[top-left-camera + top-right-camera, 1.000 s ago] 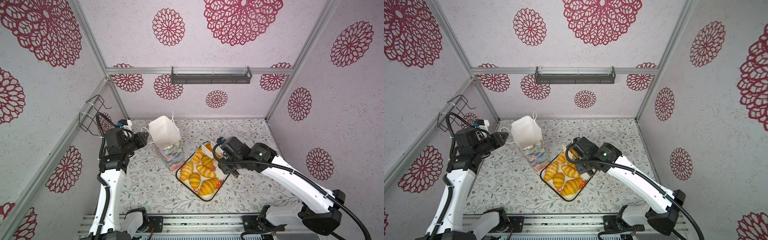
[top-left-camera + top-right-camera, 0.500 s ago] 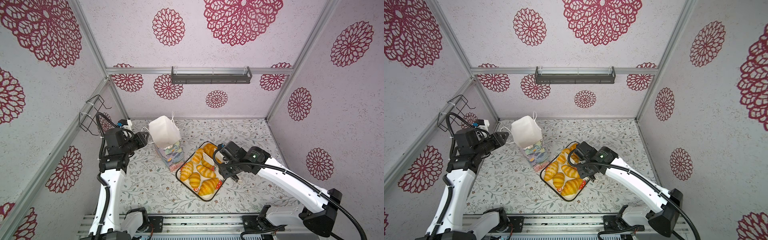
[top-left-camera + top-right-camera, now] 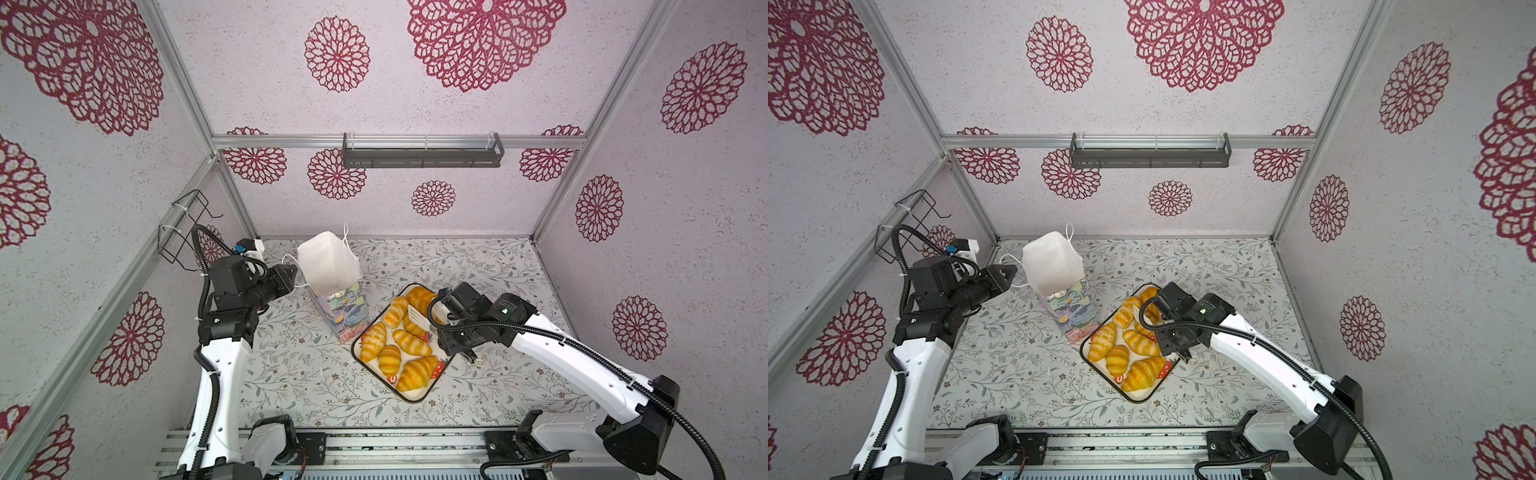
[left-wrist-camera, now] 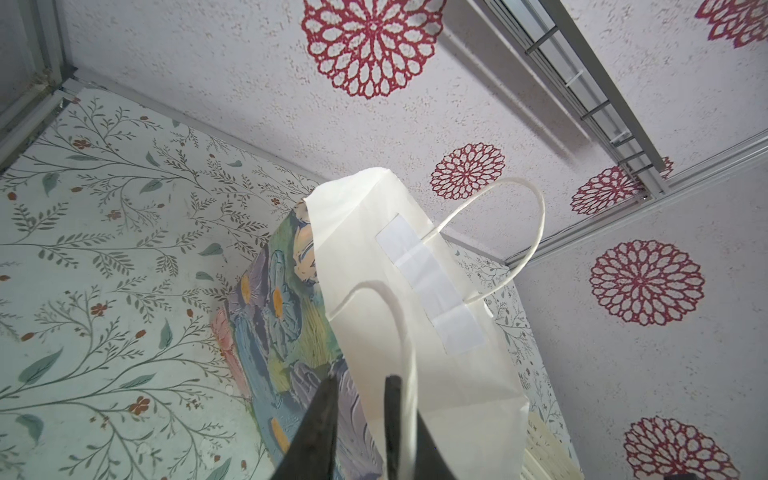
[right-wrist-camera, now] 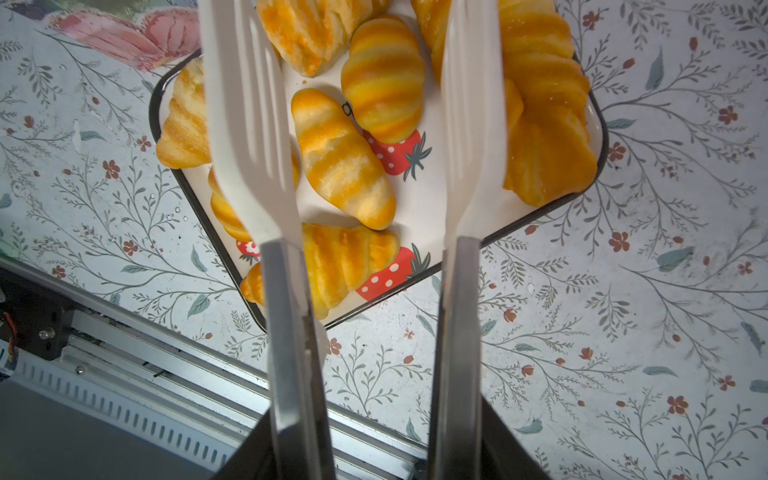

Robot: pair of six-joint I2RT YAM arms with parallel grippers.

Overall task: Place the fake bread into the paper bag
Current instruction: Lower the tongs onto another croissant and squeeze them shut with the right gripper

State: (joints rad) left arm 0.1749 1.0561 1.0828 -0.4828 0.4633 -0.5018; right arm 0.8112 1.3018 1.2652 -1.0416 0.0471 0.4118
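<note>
The left gripper [image 4: 359, 399] has its 2 dark fingers only a narrow gap apart, just short of the near rim of the paper bag [image 3: 330, 268]. They do not pinch the paper. A cord handle [image 4: 405, 332] loops past them. That placement looks meant to steady the tall, light bag and hold its mouth open toward the tray. The right gripper [image 5: 376, 455] is clamped on the metal arms of a pair of tongs [image 5: 249, 124], squeezing them only partway. The 2 white slotted blades stand well apart with nothing caught between them. They hang over the tray [image 5: 415, 220], and a few striped croissants show in the gap, lying flat, 1 of them probably the next pick. All the bread [image 3: 411, 343] in view, about 7 pieces, lies on that tray. None shows in the bag, whose bottom is hidden. The bag stands upright on the table [image 3: 291, 374] just beside the tray's corner, so each carry should be short.
</note>
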